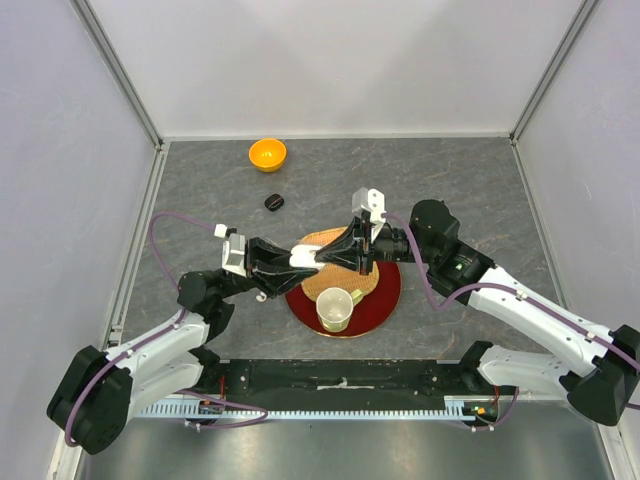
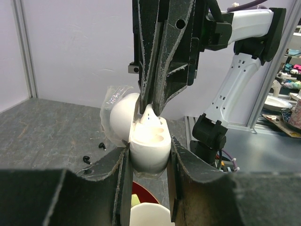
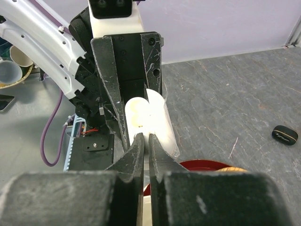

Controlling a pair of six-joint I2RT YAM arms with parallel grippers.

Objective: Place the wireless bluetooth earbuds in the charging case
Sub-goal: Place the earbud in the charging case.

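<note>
The white charging case (image 2: 148,150) is up in the air over the middle of the table (image 1: 470,190), lid swung open towards the back. The left gripper (image 2: 149,146) is clamped on its lower half, one finger on each side. A crinkled clear film (image 2: 110,101) clings round the lid.

Reaching level to the open case from the right is the right gripper (image 2: 150,106). Its two tips are drawn together, beside a white earbud (image 2: 149,114) that stands at the case's far well. From the right wrist's own view those fingers (image 3: 136,150) leave only a thin slit between them, and they block most of the case's opening. Whether a bud already sits in the nearer well I cannot tell.

Two black earbuds (image 2: 86,160) lie loose on the grey table, off to the back right and below the held case.

Directly beneath both grippers is a red plate (image 1: 385,300) carrying a woven mat (image 1: 365,285), with a pale cup (image 1: 335,308) upright on its near part. The arms cross over the plate, hiding much of the mat from above.

Farther back and to the left, a small black case (image 1: 274,202) rests shut on the table. Beyond it an orange bowl (image 1: 267,153) sits close to the far wall, well apart from everything else.
</note>
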